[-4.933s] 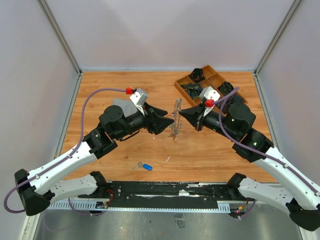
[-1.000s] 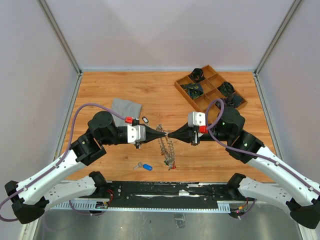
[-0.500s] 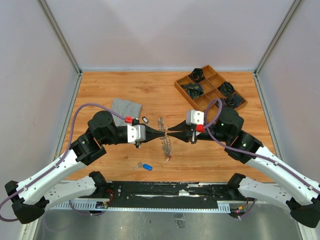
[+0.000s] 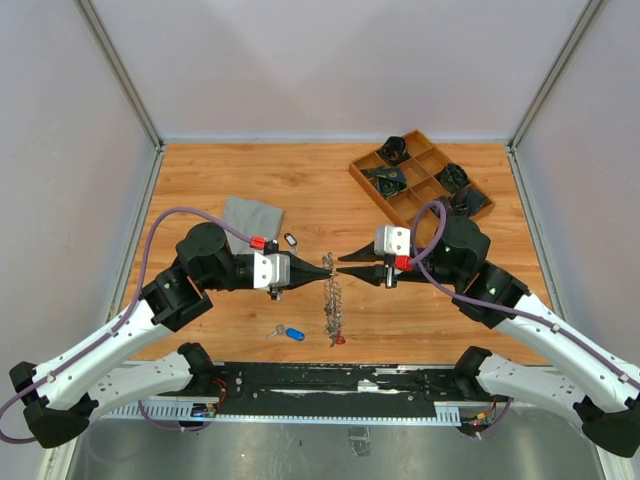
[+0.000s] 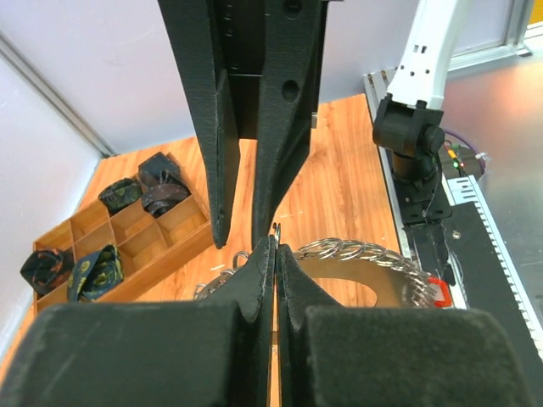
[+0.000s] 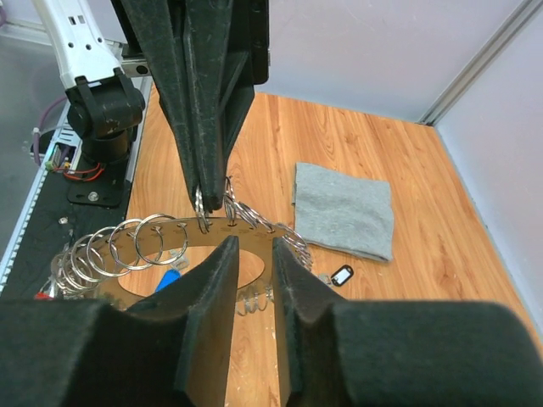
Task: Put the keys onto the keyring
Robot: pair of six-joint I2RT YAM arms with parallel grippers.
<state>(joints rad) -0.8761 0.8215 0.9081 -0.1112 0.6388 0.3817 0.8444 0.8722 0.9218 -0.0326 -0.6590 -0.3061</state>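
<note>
The keyring is a flat tan ring plate strung with many silver split rings. It hangs on edge from my left gripper, which is shut on one of its rings; the left wrist view shows the jaws pressed together on thin metal, with the keyring beyond. My right gripper faces it with open fingers, its tips just short of the plate and holding nothing. A blue-tagged key and a black-tagged key lie on the table. A red tag hangs at the keyring's low end.
A grey cloth lies at the left behind my left arm. A wooden compartment tray with dark bundles stands at the back right. The black rail with both arm bases runs along the near edge.
My right gripper has opened and let go of the keyring. The keyring now hangs from the left gripper alone and has swung to hang straighter.
</note>
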